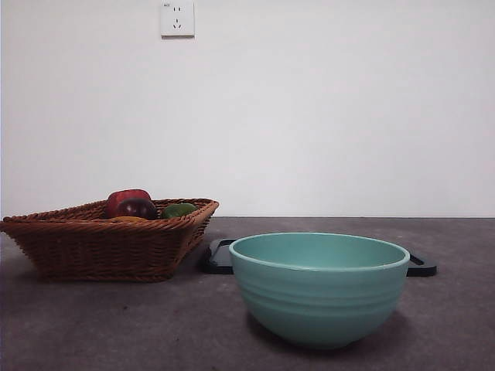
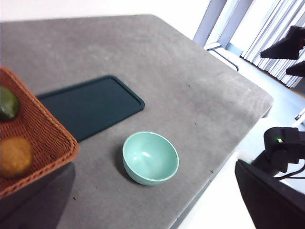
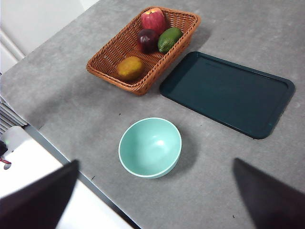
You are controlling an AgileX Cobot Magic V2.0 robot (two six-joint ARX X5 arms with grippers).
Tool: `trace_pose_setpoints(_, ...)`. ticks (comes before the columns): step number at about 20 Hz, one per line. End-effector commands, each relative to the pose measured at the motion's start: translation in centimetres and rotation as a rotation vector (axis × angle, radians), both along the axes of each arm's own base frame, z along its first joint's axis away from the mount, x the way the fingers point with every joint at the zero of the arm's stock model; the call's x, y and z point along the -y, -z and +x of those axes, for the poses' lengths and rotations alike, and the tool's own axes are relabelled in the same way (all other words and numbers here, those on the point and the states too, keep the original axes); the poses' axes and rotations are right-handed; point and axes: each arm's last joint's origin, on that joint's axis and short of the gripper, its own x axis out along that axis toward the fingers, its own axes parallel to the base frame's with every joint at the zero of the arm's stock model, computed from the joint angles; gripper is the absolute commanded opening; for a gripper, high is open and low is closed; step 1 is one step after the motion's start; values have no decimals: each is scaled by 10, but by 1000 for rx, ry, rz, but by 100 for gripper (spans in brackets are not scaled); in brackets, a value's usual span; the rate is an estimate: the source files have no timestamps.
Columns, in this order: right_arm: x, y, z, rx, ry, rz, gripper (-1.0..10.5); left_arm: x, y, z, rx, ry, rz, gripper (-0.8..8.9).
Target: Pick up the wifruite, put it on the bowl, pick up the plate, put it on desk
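The wifruite (image 3: 129, 67) is golden-brown and lies in the near corner of a brown wicker basket (image 3: 107, 57). It also shows in the left wrist view (image 2: 14, 156) and as a sliver in the front view (image 1: 128, 219). The mint-green bowl (image 1: 319, 287) stands empty on the dark grey desk (image 1: 139, 325), to the right of the basket; it also shows in both wrist views (image 2: 150, 158) (image 3: 150, 147). My right gripper (image 3: 156, 164) is open, high above the bowl. My left gripper (image 2: 156, 164) is high over the bowl and the basket's edge, open and empty.
The basket (image 1: 100, 243) also holds a red apple (image 3: 153, 20), a dark red-purple fruit (image 3: 147, 39) and a green fruit (image 3: 169, 39). A flat black tray (image 3: 228, 93) lies empty behind the bowl. The desk's front edge (image 3: 71, 164) runs close to the bowl.
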Motion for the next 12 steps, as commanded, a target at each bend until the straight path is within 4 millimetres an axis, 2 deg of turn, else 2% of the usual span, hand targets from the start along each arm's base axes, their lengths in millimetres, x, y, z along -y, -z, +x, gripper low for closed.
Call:
trace_pose_setpoints(1, 0, -6, -1, 30, -7, 3, 589, 0, -7, -1, 40, 7, -4, 656)
trace_pose_setpoints(7, 0, -6, -1, 31, -8, 1, 589, 0, -7, 0, 4, -6, -25, 655)
trace_pose_setpoints(12, 0, -6, 0, 40, -9, 3, 589, 2, -4, 16, -75, -97, 2, 652)
